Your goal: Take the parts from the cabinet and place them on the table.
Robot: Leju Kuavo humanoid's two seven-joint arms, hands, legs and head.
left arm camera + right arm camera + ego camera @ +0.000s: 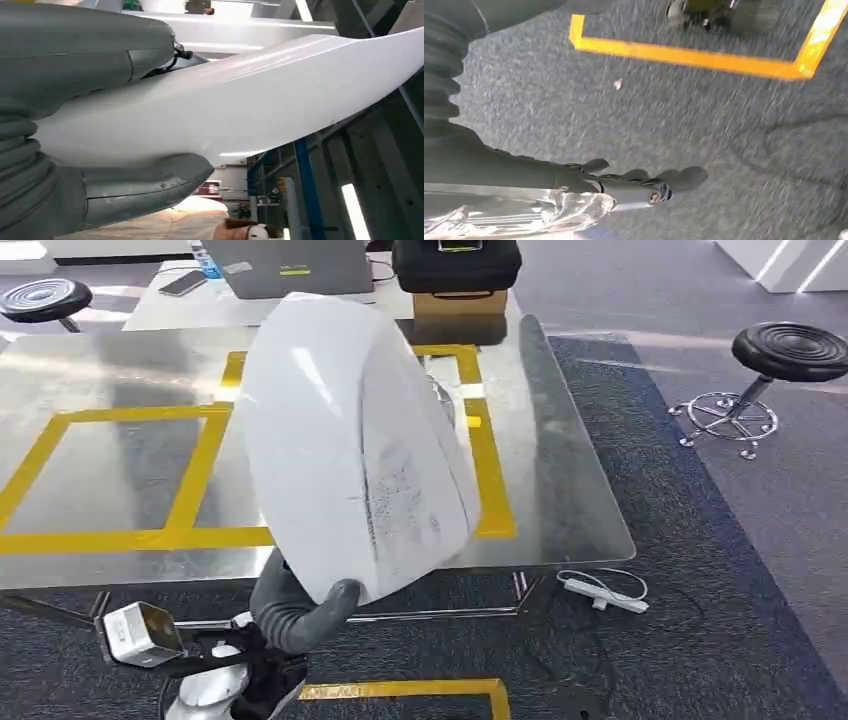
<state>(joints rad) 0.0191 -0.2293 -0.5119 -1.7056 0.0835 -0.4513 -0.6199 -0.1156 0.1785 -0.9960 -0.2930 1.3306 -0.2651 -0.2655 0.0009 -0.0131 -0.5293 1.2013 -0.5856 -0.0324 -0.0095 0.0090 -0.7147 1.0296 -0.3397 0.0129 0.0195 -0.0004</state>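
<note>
One white curved part is in our left hand, raised over the near edge of the desk.

We grip it by its lower edge, thumb on one face and fingers behind. Our right hand hangs by the carpet, fingers loosely extended, holding nothing. We judge this the carrying step; next we need to lower the part onto the desk, perhaps inside the yellow tape, then let go.

bright, even indoor light. the metal table throws pale glare along its upper left, and the white part shows soft highlights (slightly smeared). the right wrist view's carpet is motion-blurred throughout.
</note>
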